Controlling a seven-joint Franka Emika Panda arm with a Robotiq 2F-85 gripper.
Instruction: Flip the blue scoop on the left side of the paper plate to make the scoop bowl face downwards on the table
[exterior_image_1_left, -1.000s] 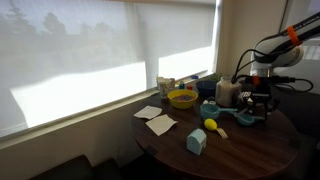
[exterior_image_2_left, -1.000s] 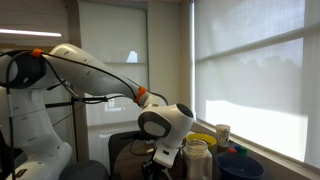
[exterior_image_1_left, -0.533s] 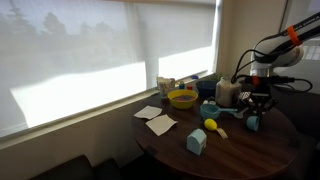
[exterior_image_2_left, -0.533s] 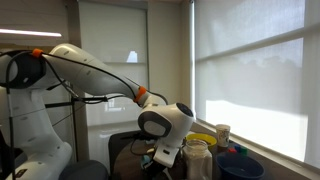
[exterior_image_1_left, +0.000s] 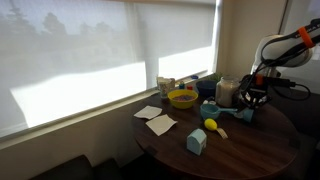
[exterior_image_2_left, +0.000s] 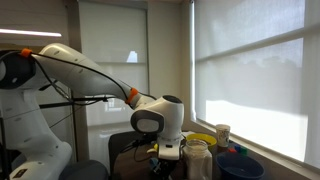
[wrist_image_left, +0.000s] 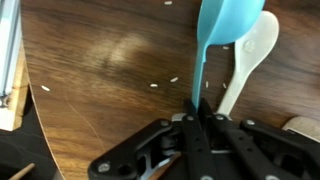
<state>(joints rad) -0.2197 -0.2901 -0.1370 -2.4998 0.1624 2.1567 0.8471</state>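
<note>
The light blue plastic scoop (wrist_image_left: 226, 30) sits in the upper right of the wrist view. Its thin handle runs down into the black fingers (wrist_image_left: 212, 132), which are closed on the handle's end. The scoop's bowl points away from the camera, above the dark brown wooden worktop (wrist_image_left: 110, 90). Whether it touches the wood cannot be told.

Just beside the scoop, and partly hidden by its edge, lies a white plastic spoon (wrist_image_left: 252, 52). A few pale specks dot the wood nearby.

In an exterior view the scoop can be made out at the fingers. The fingers hang over the round worktop close to a pale jar (exterior_image_1_left: 227, 92). A yellow bowl (exterior_image_1_left: 182, 98) stands near the window. Two white paper napkins (exterior_image_1_left: 155, 118) lie towards the worktop's edge. A pale blue box-shaped object (exterior_image_1_left: 196, 141) and a small yellow object (exterior_image_1_left: 211, 125) rest between them and the fingers.

In an exterior view from elsewhere, the white robot arm (exterior_image_2_left: 90, 75) bends down behind the jar. A paper cup (exterior_image_2_left: 221, 133) stands by the blind.
</note>
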